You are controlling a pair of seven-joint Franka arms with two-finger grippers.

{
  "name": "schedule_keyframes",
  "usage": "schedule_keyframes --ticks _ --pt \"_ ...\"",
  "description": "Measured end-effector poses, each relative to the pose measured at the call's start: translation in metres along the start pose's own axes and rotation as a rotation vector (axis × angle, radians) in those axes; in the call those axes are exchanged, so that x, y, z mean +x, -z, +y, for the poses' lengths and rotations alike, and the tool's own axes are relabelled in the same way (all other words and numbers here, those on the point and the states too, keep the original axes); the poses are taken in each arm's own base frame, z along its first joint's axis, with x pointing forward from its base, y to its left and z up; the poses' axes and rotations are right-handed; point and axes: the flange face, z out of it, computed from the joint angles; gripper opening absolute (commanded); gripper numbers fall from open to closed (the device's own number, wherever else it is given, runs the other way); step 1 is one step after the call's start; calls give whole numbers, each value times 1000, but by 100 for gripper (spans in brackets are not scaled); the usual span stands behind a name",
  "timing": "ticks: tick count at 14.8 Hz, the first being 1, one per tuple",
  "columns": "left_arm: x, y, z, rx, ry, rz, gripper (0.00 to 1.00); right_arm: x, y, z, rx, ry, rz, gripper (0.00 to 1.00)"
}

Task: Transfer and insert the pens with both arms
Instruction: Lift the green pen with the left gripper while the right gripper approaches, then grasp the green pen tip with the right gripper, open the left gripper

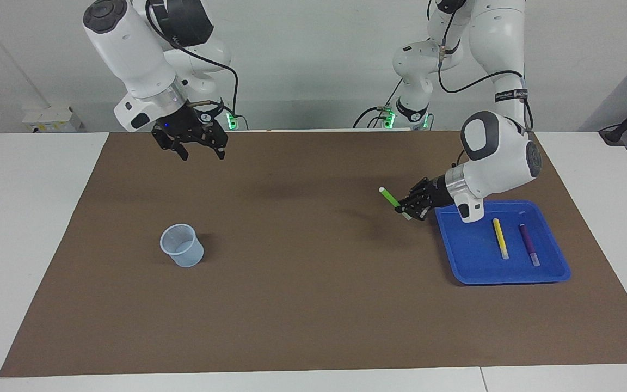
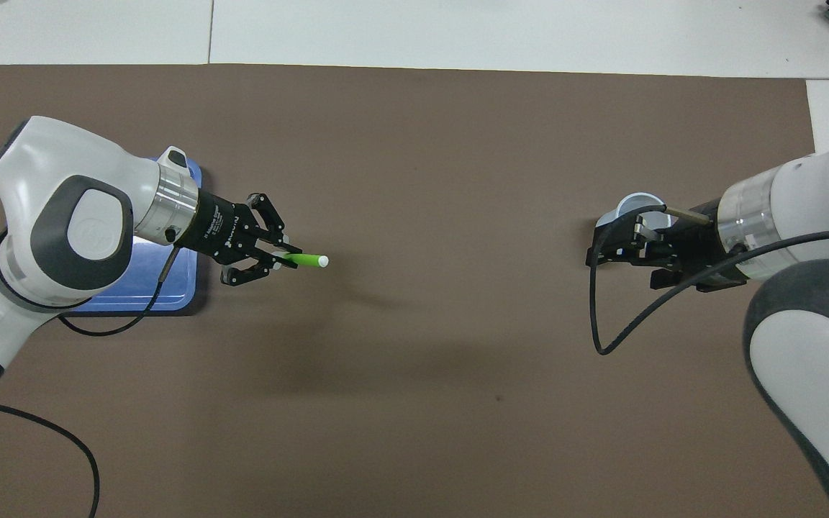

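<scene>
Holding the green pen [image 1: 390, 197] clamped by its lower end, the left gripper [image 1: 407, 209] hovers just beside the blue tray [image 1: 471, 256]; the right gripper [image 1: 201, 149], fingers apart, hangs well apart from the tray; a shallow end-grip risks pivoting at handover.
</scene>
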Motion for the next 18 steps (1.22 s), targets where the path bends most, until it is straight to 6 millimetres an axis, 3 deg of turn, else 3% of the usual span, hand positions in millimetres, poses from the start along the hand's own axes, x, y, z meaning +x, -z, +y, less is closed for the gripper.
schedule_keyframes --ticks 2,5,7,9,15,18 --pt "-21 -10 3 -20 38 -25 0 -11 -6 -18 28 -54 -14 90" --pt "-60 -33 11 -74 99 -82 0 -43 -31 -72 59 -116 23 89" --pt "-69 -40 12 -88 119 -96 0 -58 -44 -95 79 -117 43 89" --pt "-72 -41 12 -89 127 -111 0 -64 -49 -105 104 -110 61 89" --pt "-77 -44 11 -85 123 -120 0 -56 -53 -106 154 -102 120 88" --pt "-86 -48 9 -77 112 -123 0 -61 -68 -118 175 -21 146 86"
